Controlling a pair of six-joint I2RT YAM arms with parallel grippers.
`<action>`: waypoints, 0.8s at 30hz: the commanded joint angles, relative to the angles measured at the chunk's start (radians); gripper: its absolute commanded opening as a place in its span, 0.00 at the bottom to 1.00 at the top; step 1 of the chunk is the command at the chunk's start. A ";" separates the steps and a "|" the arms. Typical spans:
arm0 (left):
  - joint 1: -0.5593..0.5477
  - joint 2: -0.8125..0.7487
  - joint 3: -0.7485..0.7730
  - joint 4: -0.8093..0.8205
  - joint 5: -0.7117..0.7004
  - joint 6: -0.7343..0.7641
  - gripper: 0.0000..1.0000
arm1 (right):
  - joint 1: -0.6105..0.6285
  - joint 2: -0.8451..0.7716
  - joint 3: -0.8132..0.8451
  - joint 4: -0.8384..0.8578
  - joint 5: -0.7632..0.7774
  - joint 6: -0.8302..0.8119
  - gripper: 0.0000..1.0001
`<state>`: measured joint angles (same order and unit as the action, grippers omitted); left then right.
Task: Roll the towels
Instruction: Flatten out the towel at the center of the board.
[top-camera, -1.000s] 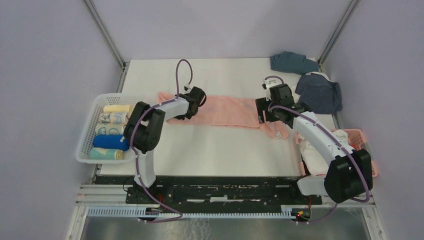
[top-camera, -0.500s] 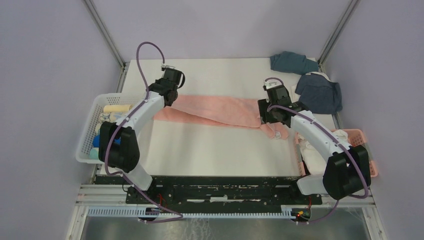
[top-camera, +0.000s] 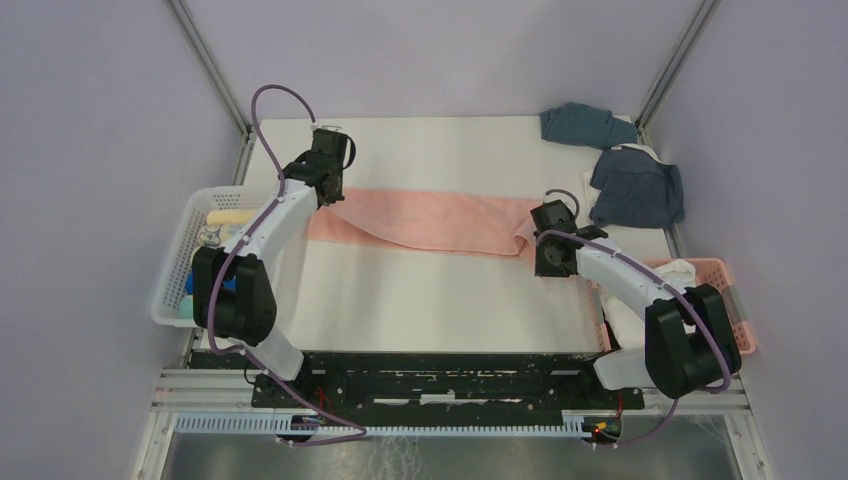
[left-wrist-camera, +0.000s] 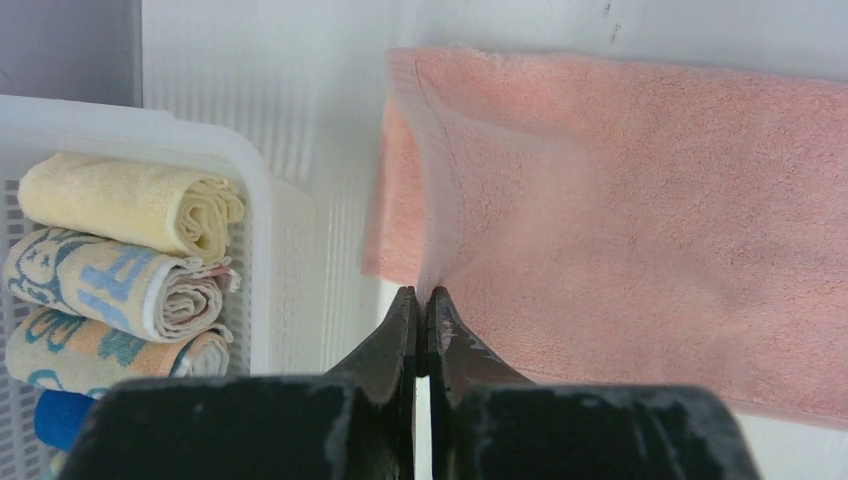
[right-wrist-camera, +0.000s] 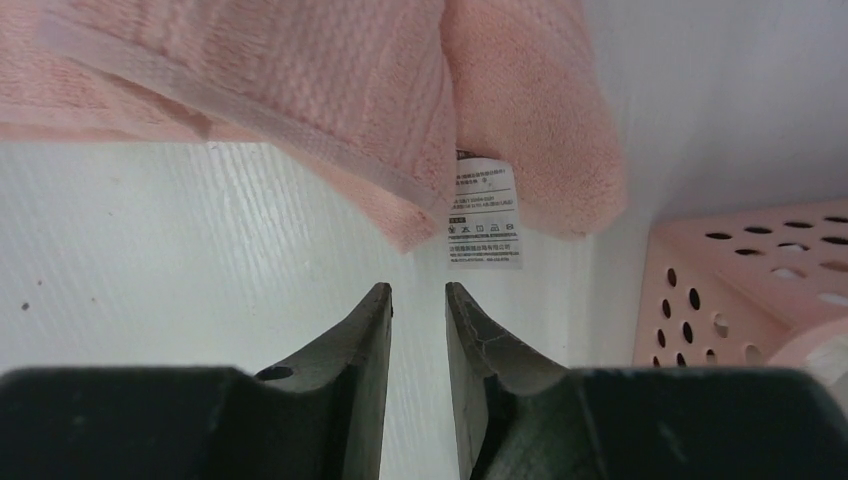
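Pink towel (top-camera: 430, 218): lies in a long strip across the middle of the table (top-camera: 440, 290), its left end by the white basket and its right end bunched near the pink basket. It is soft looped terry with a flat woven hem band.
Care label (right-wrist-camera: 487, 222): a white printed tag hanging from the towel's right end, just beyond the tips of my right jaws.
Left jaws: together, pinched on the towel's left hem, where the cloth rises in a ridge to the tips.
Right jaws: apart by a narrow gap with nothing between them, low over bare table just short of the towel's edge.
White basket (top-camera: 172, 290): plastic lattice at the table's left edge. It holds rolled towels side by side: a cream roll (left-wrist-camera: 130, 200), two cream rolls with blue pattern (left-wrist-camera: 110, 285), and a bright blue roll (left-wrist-camera: 60, 415).
Pink basket (top-camera: 712, 268): plastic with round holes, at the right edge, with white cloth (top-camera: 630, 315) inside.
Far right corner: a slate blue towel (top-camera: 585, 125) and a dark navy towel (top-camera: 640, 187), both crumpled.
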<state>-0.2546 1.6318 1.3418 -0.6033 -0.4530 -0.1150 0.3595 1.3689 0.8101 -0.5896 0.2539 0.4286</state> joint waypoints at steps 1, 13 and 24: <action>0.006 -0.029 0.036 0.028 0.035 -0.040 0.03 | -0.004 -0.021 -0.058 0.080 0.040 0.147 0.34; 0.006 -0.034 0.018 0.028 0.071 -0.052 0.03 | -0.019 -0.063 -0.202 0.313 0.061 0.328 0.43; 0.006 -0.020 0.028 0.024 0.077 -0.052 0.03 | -0.033 -0.023 -0.260 0.439 0.097 0.390 0.46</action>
<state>-0.2535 1.6314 1.3418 -0.6033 -0.3824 -0.1307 0.3355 1.3323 0.5690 -0.2413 0.3172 0.7742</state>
